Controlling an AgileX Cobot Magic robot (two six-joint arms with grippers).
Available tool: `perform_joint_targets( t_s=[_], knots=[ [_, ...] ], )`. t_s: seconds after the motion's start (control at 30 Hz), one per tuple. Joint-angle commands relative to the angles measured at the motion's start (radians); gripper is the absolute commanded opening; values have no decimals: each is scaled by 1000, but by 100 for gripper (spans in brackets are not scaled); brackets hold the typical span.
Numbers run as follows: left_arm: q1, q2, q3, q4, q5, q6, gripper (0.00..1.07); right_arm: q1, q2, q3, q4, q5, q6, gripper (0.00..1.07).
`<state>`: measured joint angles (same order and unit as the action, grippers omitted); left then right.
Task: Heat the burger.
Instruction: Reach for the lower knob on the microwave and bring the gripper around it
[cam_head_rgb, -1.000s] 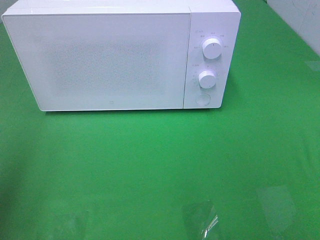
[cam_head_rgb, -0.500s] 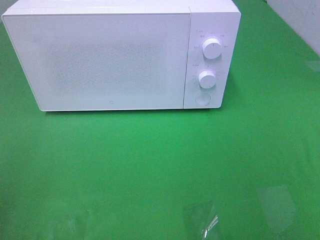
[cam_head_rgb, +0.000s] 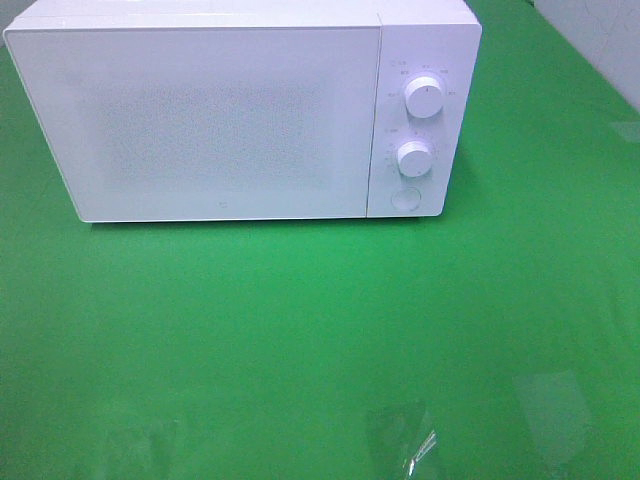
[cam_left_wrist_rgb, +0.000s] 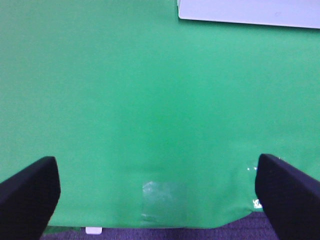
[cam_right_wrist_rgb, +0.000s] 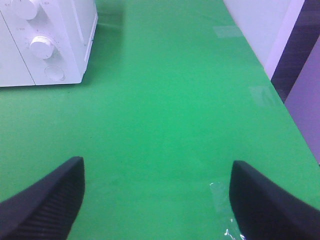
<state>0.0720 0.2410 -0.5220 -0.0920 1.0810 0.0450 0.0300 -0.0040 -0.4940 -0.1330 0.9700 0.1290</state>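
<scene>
The burger is out of view in every frame. A white microwave (cam_head_rgb: 240, 110) stands at the back of the green table with its door shut; two round knobs (cam_head_rgb: 424, 98) and a round button sit on its right panel. Neither gripper shows in the exterior high view. In the left wrist view my left gripper (cam_left_wrist_rgb: 157, 192) is open over bare green cloth near the table's front edge, with a corner of the microwave (cam_left_wrist_rgb: 250, 12) far ahead. My right gripper (cam_right_wrist_rgb: 157, 197) is also open with nothing between its fingers, and the microwave's knob panel (cam_right_wrist_rgb: 42, 45) lies ahead to one side.
A green cloth (cam_head_rgb: 320, 330) covers the table. Patches of clear tape (cam_head_rgb: 400, 435) lie on it near the front edge. A white wall (cam_right_wrist_rgb: 260, 25) borders the table's right side, and the cloth's front edge (cam_left_wrist_rgb: 165, 227) ends over a dark floor.
</scene>
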Motion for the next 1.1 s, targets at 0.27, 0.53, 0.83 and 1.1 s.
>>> perform_joint_targets(
  t_s=[0.27, 0.53, 0.83, 1.1],
  knots=[
    [1, -257, 6, 1, -10, -2, 98, -4, -26, 3, -1, -9, 4, 75],
    [1, -269, 6, 2, -10, -4, 98, -4, -23, 3, 3, -9, 4, 75],
    [1, -269, 6, 2, -10, -4, 98, -4, -21, 3, 3, -9, 4, 75],
    [1, -269, 6, 2, -10, -4, 98, -4, -21, 3, 3, -9, 4, 75]
  ],
)
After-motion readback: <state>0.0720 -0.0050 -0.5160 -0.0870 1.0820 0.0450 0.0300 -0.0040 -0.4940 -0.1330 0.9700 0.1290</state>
